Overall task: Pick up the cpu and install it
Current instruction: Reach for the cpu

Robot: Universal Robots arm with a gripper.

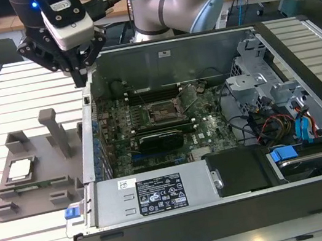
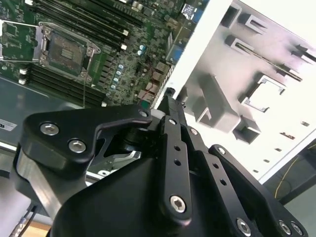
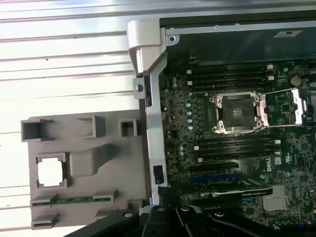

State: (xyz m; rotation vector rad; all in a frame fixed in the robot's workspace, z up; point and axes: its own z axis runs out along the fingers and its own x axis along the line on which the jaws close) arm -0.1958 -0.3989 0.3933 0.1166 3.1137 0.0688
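End effector [image 1: 82, 79]: my black two-finger end effector hangs above the side wall of the case on the exterior view's left, between the holder tray and the motherboard. Its fingers look drawn together, with nothing held between them.
Cpu [image 1: 20, 169]: a small flat square chip with a silvery-grey metal top. It lies flat in a square recess of the holder tray, outside the case and well apart from my end effector. It is also seen in the first wrist view [image 3: 51, 172].
Holder tray [image 1: 45, 154]: a grey moulded fixture resting on the worktop just beside the case wall.
Worktop [image 1: 18, 89]: white slatted metal.
Case [image 1: 227, 212]: an open black desktop computer case, lying on its side.
Socket frame [image 1: 163, 112]: a black square frame on the green motherboard inside the case. In the first wrist view [image 3: 236, 112] its metal plate stands swung open to one side.
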